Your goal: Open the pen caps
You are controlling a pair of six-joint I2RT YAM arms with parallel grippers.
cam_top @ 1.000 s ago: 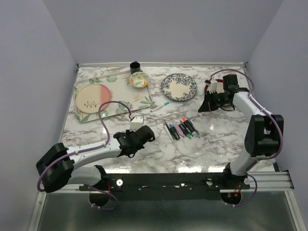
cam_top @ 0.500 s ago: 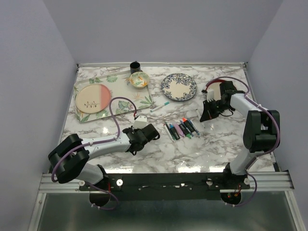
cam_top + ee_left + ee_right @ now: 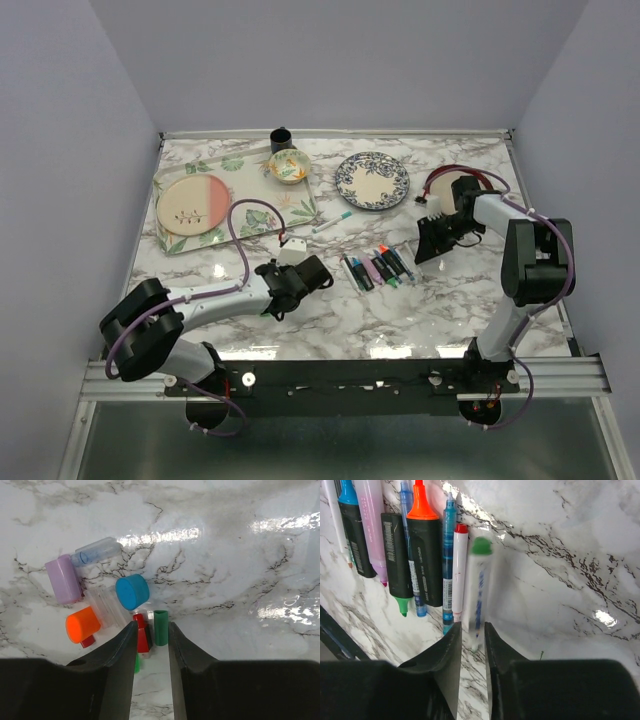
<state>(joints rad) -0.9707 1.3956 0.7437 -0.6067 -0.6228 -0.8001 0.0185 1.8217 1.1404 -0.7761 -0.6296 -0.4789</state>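
Observation:
In the left wrist view a cluster of pen caps lies on the marble: lilac (image 3: 63, 578), clear (image 3: 96, 551), blue (image 3: 132, 591), orange (image 3: 82, 624), red (image 3: 141, 632) and green (image 3: 160, 627). My left gripper (image 3: 150, 630) is open; the red and green caps lie loose between its fingertips. It shows in the top view (image 3: 305, 272) left of the pens (image 3: 375, 268). My right gripper (image 3: 471, 630) is open over a blurred white pen with a green end (image 3: 479, 595), beside the row of uncapped pens (image 3: 422, 555). It stands right of the row in the top view (image 3: 428, 245).
A teal-ended pen (image 3: 332, 220) lies alone behind the row. A clear tray (image 3: 300, 205) with a pink plate (image 3: 193, 206) and a small bowl (image 3: 288, 166), a black cup (image 3: 281, 137) and a blue patterned plate (image 3: 372, 180) stand at the back.
My right gripper has come forward, down to the right end of the pen row. My left gripper has barely shifted.

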